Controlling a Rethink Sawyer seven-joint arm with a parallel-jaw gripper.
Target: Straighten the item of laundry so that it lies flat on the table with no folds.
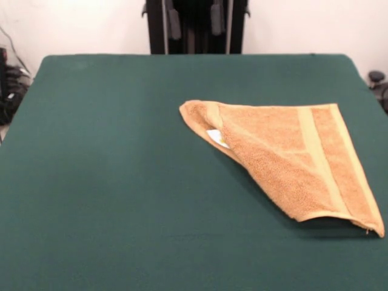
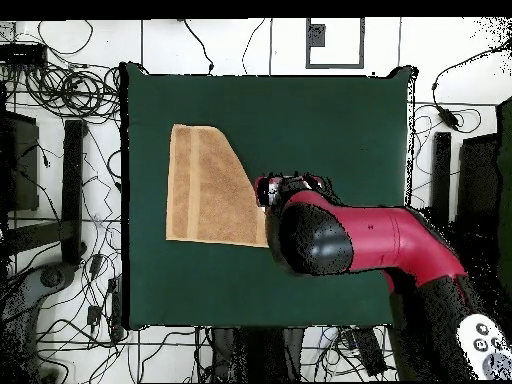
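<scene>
The tan-orange towel (image 1: 291, 157) lies on the dark green table (image 1: 109, 182) at the right of the front view. It is folded over diagonally into a rough triangle, with a woven band along its right side and a small white label (image 1: 217, 138) showing at the fold. In the overhead view the towel (image 2: 205, 190) lies at the table's left (image 2: 330, 120). The red and black arm (image 2: 370, 240) reaches high over the table there, and its gripper end (image 2: 272, 190) is beside the towel's right corner. The gripper's fingers show at the top of the front view.
The black pedestal (image 1: 195, 27) stands at the table's far edge. Cables and stands (image 2: 60, 90) lie on the floor around the table. Dark gear sits off the table's left edge (image 1: 9, 91) and right edge (image 1: 379, 82).
</scene>
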